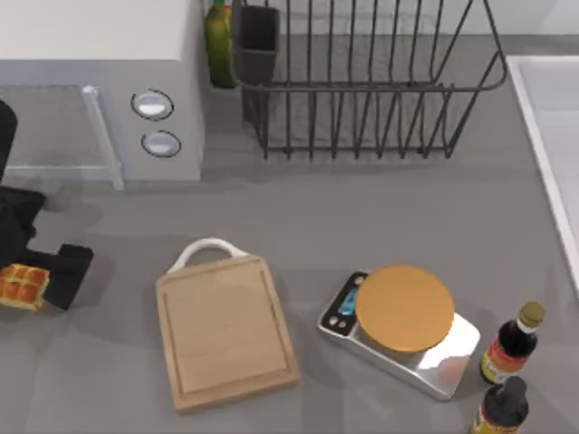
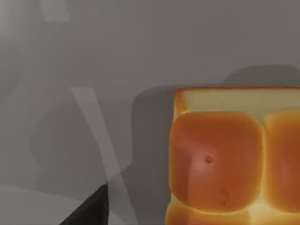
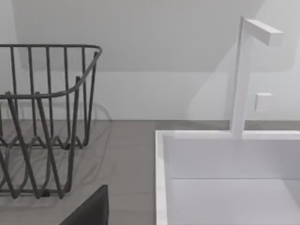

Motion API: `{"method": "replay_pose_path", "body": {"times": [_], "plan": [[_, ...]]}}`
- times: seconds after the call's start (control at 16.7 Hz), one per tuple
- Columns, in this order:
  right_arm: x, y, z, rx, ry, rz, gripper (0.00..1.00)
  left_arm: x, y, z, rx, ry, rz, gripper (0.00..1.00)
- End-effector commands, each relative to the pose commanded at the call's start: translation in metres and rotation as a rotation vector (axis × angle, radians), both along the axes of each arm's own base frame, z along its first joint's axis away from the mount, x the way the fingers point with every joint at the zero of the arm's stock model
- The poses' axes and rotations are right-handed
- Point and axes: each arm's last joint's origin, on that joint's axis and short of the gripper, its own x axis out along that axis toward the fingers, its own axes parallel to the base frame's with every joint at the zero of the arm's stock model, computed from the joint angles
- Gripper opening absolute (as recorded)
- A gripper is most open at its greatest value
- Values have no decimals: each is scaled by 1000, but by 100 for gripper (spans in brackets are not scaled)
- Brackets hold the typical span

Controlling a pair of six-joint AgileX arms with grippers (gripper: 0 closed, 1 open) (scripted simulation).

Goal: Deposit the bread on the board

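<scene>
Fingers of the left gripper (image 1: 41, 280) beside the small golden-orange loaf of pull-apart bread (image 1: 22, 287), at the table's far left edge, well apart from the light wooden rectangular cutting board (image 1: 225, 331) with white loop handle, lying bare mid-table.

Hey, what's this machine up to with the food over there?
The left arm's tool is at the bread, a small golden loaf at the table's left edge. It is meant to go on the wooden board, which lies bare to the right, beside a silver scale. Whether the bread is gripped yet is unclear.
</scene>
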Motion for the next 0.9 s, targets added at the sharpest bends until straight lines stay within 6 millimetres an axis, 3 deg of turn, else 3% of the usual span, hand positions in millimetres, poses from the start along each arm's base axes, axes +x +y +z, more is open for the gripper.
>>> {"method": "replay_pose_path", "body": {"times": [0.18, 0.42, 0.9], "plan": [[0, 0, 0, 0, 0, 0, 100, 10, 0, -11, 0, -7, -1, 100], [0, 0, 0, 0, 0, 0, 100, 11, 0, -12, 0, -8, -1, 100], [0, 0, 0, 0, 0, 0, 100, 11, 0, -12, 0, -8, -1, 40]]}}
